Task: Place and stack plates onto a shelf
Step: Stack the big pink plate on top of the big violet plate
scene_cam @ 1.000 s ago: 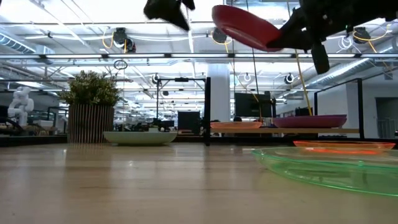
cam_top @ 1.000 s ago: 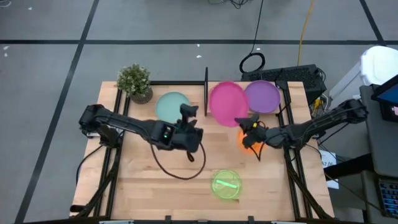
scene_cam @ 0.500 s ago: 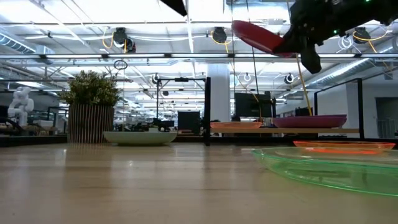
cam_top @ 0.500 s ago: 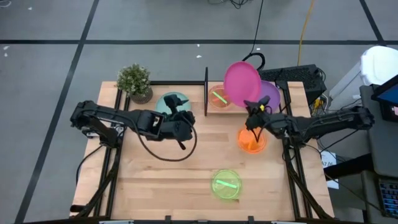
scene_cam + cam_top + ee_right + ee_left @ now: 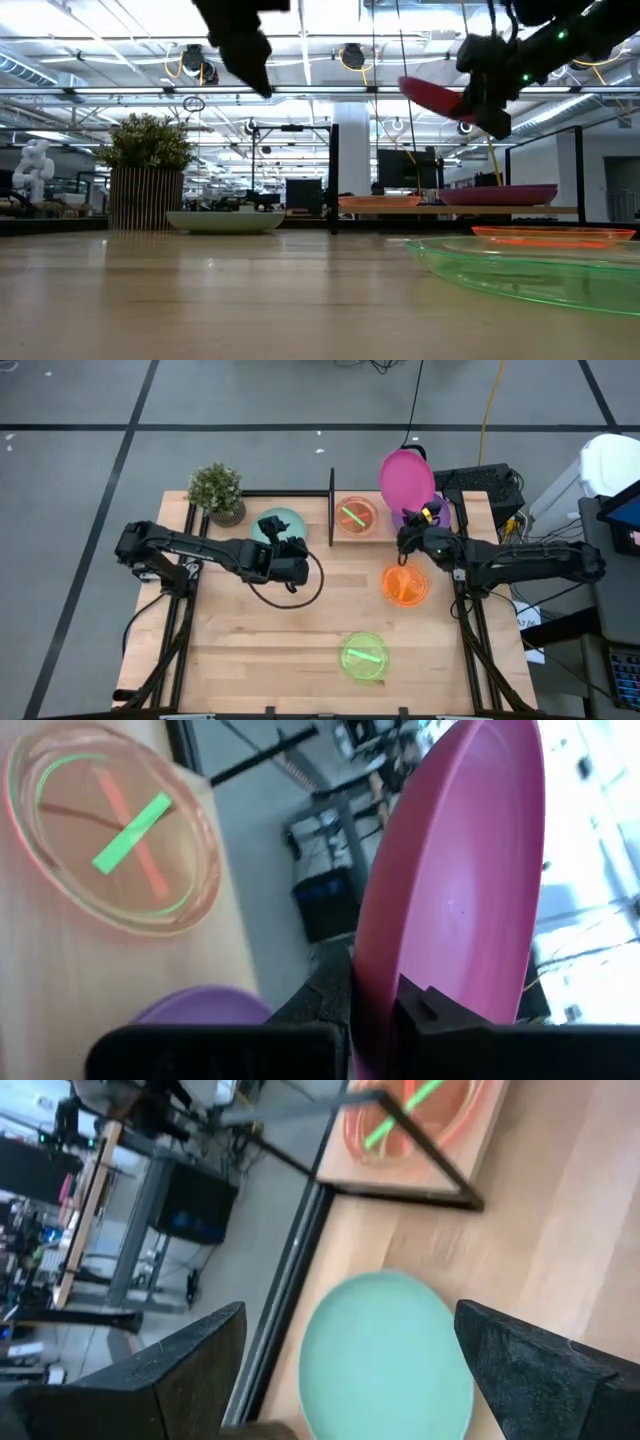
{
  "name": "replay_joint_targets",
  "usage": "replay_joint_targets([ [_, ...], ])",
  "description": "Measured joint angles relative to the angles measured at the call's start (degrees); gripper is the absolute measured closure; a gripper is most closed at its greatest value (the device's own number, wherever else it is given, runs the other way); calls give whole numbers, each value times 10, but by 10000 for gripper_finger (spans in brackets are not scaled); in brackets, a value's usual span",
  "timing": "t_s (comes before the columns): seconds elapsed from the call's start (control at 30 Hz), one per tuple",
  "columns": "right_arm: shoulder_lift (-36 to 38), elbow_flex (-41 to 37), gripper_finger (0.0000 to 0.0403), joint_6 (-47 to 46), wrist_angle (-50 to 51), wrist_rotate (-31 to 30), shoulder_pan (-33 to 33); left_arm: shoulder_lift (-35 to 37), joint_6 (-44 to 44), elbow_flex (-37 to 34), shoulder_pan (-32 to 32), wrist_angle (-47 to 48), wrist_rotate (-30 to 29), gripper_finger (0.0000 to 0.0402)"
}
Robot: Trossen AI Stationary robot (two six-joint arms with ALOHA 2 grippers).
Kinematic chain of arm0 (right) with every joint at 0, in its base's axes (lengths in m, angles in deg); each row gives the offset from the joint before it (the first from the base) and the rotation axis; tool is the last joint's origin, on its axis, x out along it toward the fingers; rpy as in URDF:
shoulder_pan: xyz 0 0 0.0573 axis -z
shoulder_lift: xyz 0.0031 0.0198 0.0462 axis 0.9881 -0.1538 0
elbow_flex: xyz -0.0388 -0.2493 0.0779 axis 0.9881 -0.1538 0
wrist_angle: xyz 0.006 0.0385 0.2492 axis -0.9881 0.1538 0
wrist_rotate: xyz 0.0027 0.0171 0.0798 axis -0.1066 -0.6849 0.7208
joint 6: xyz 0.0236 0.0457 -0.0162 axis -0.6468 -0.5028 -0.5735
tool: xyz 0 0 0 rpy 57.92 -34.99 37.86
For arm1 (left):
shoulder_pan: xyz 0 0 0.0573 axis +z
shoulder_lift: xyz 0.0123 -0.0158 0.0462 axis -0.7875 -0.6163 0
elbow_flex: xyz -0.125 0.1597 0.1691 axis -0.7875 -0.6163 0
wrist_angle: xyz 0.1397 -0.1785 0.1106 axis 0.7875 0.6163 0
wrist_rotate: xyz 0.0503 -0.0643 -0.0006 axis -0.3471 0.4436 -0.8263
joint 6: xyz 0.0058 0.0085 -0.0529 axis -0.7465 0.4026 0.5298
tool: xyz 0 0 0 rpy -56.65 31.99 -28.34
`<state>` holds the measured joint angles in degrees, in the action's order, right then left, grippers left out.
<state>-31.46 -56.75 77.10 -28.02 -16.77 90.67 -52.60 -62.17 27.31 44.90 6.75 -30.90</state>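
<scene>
My right gripper (image 5: 410, 532) is shut on a magenta plate (image 5: 407, 480), held tilted in the air over the right half of the shelf (image 5: 385, 532). The shelf has a black upright panel (image 5: 331, 508) at its left end. It bears a pink translucent plate (image 5: 355, 517) and a purple plate (image 5: 436, 520), partly hidden by the magenta one. My left gripper (image 5: 286, 546) is open and empty above a pale teal plate (image 5: 272, 526), which lies flat on the table; its fingers (image 5: 190, 1370) frame the teal plate (image 5: 385, 1355) in the left wrist view. My right gripper pinches the magenta plate's rim (image 5: 378, 982) at the plate's near edge, one finger on the hollow face (image 5: 425, 1008) and one behind it. The fingers come from the table's near side. The plate is lifted clear, tipped steeply, its far edge highest (image 5: 435, 97).
An orange translucent plate (image 5: 404, 584) lies on the table just near of the shelf. A green translucent plate (image 5: 363, 656) lies by the front edge. A potted plant (image 5: 216, 490) stands at the far left corner. Cables and a dark box (image 5: 480, 485) lie beyond the far right.
My right gripper has carried the magenta plate toward the far right, off the pink plate and over the purple one, tipping it steeper and lowering it. My left gripper has drawn back toward the table's left and come down over the teal plate.
</scene>
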Motion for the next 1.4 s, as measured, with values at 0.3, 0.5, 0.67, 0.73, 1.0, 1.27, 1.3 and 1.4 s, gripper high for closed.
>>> replay_joint_targets([
  [0.3,-43,0,394,-160,90,50,66,0,37,-53,14,-4,0,41],
  [0.5,-70,0,394,-252,167,89,77,0,41,-70,14,-13,0,41],
  [0.67,-92,0,394,-284,194,105,78,0,48,-73,14,-14,3,41],
  [0.73,-98,0,394,-291,203,105,78,0,51,-73,14,-16,10,41],
  [1.0,-102,0,376,-289,239,52,78,0,37,-73,14,-43,19,41],
  [1.27,-100,0,370,-288,281,46,78,0,38,-73,14,-43,19,41],
  [1.3,-100,0,370,-288,283,46,78,0,38,-73,14,-43,19,41],
  [1.4,-100,0,370,-288,284,46,76,0,38,-73,14,-43,19,41],
])
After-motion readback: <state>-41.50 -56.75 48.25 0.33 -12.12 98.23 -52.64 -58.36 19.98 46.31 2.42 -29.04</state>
